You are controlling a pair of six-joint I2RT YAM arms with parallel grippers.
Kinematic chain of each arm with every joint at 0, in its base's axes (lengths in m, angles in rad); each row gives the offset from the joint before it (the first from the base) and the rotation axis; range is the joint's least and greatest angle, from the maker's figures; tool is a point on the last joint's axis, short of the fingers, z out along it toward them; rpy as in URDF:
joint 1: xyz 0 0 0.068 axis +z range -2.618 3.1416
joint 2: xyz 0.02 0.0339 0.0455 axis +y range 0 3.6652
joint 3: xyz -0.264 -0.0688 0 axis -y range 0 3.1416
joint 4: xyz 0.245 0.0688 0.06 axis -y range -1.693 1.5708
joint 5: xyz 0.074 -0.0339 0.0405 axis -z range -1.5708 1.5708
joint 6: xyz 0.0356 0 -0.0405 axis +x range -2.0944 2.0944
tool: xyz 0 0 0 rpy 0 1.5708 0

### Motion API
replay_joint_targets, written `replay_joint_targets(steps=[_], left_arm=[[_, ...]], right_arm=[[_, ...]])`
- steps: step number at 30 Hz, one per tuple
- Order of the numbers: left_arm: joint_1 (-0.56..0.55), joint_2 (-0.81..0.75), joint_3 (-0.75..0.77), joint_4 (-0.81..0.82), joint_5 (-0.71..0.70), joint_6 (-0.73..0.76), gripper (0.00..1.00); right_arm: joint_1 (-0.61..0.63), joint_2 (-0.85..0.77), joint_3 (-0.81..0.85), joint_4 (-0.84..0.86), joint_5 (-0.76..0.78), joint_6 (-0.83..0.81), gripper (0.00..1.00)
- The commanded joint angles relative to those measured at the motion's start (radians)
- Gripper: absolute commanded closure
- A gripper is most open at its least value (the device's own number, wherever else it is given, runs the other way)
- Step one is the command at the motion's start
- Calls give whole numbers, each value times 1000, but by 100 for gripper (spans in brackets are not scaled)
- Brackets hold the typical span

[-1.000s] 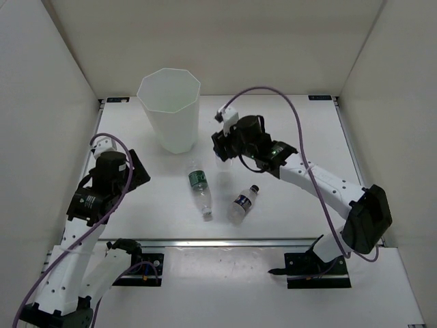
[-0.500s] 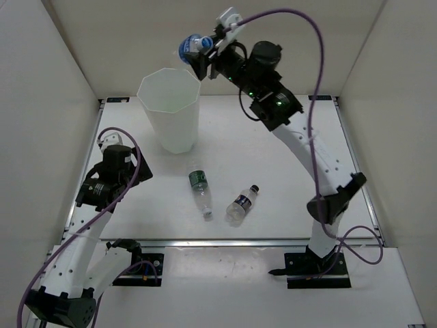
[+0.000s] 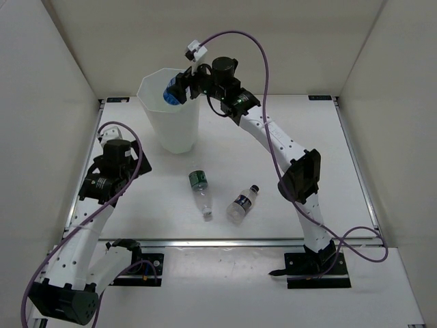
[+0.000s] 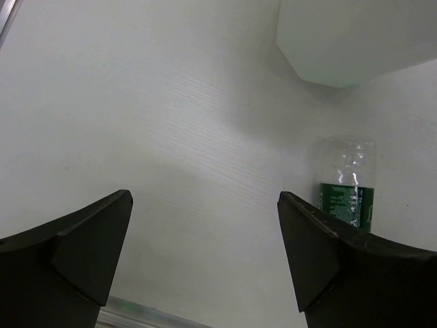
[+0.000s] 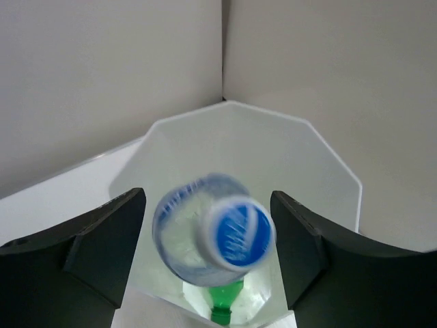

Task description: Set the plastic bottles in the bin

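Since a few moments ago the right gripper (image 5: 206,193) has swung from above and beside the bin (image 3: 171,130) to right over its mouth, and the blue-labelled bottle (image 5: 218,236) has come along with it. The left arm has shifted only slightly, and the two bottles on the table (image 3: 287,130) lie where they did.

The left gripper (image 4: 205,205) hovers over bare white tabletop, fingers spread wide with nothing between them. Ahead of it and to its right lies the green-labelled bottle (image 4: 347,205), and further ahead stands the foot of the bin.

The right gripper's fingers are parted. The blue-labelled bottle sits between them, cap end towards the wrist camera, blurred while the fingers are sharp (so it looks loose rather than clamped). Directly below that gripper, at the bottom of the bin, lies the all-green bottle (image 5: 222,304).

Well back from the right gripper, towards the arm bases, the dark-labelled bottle (image 3: 242,203) lies on its side just right of the green-labelled one.

The table is matt white, boxed in by plain white walls (image 3: 41,82) on three sides, with a metal rail (image 3: 225,241) along its near edge.
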Motion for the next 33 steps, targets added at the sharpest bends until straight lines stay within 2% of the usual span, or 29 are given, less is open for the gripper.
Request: replay_joint_targets(steps=[1,3,4,8,12,14,15,17,20,26,29,33], left_arm=[[8,-12,34,99,-21,13,1],[7,-12,54,116,-9,22,1],[2,-4,66,124,-9,27,2],[-10,13,98,126,-9,44,2],[-27,25,120,104,25,28,1],[-53,24,139,123,62,25,2],[-79,33,144,124,68,16,2],[-119,51,166,124,86,7,1],[-188,108,170,120,138,-19,1],[-286,221,88,150,182,-134,2],[-373,295,43,222,189,-198,1],[-412,389,25,287,166,-237,2]], right_arm=[[-13,-29,105,123,-77,50,28],[-7,-38,107,117,-92,38,5],[-5,-47,107,120,-115,32,0],[4,-73,114,79,-65,-42,1],[27,-162,67,-91,25,-134,1],[28,-296,-144,-127,87,-131,1],[24,-348,-215,-96,93,-98,1],[-13,-553,-565,0,118,-29,1],[-63,-788,-893,94,195,62,1],[-203,-1094,-1227,-91,331,174,1],[-349,-1223,-1372,-195,268,264,1],[-508,-1376,-1515,-249,217,288,0]])
